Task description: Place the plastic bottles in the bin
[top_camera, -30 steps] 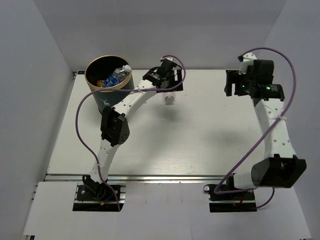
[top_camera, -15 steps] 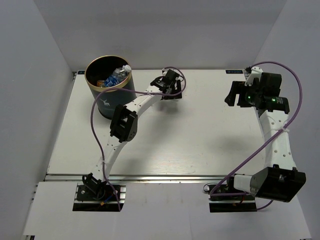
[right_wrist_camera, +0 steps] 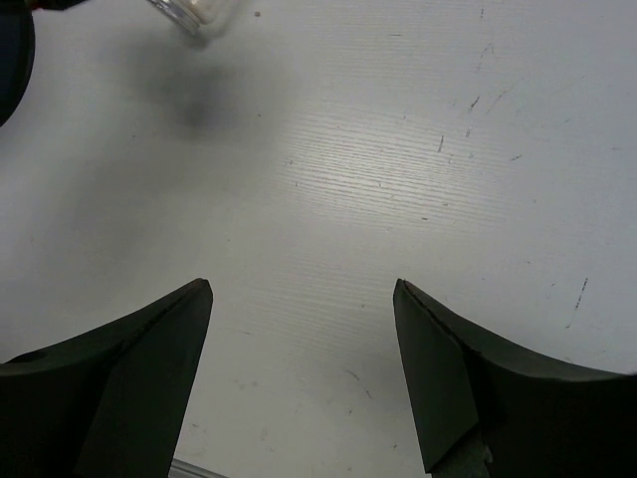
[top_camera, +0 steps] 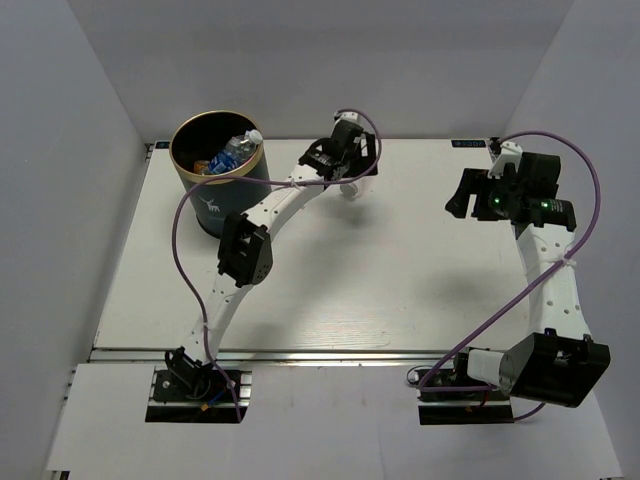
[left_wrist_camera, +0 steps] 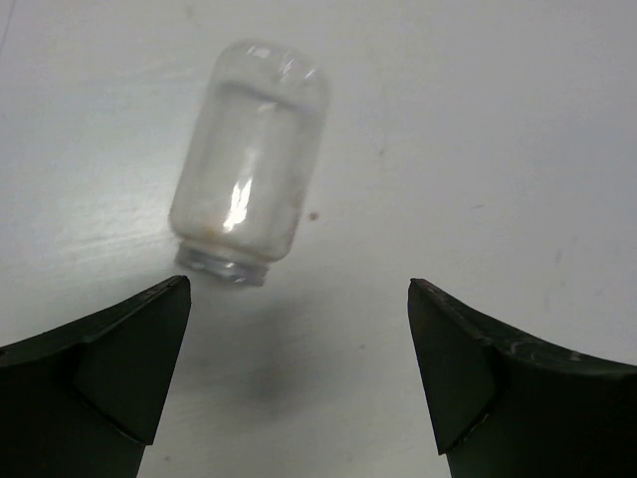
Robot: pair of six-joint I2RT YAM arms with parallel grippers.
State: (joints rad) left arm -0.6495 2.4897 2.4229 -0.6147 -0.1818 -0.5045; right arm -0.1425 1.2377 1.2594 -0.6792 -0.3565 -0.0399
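My left arm (top_camera: 270,205) stretches far forward, claw (left_wrist_camera: 299,289) spread wide; a smooth, clear, round-shouldered bottle (left_wrist_camera: 249,179) is just ahead, leftward.

No words or numbers can be read in any view. A small white deer mark (top_camera: 212,206) is printed on the dark green wall of the bin (top_camera: 224,189). Blue labels are seen on the bottles (top_camera: 232,153) lying inside it, but their print is too small to be made out.
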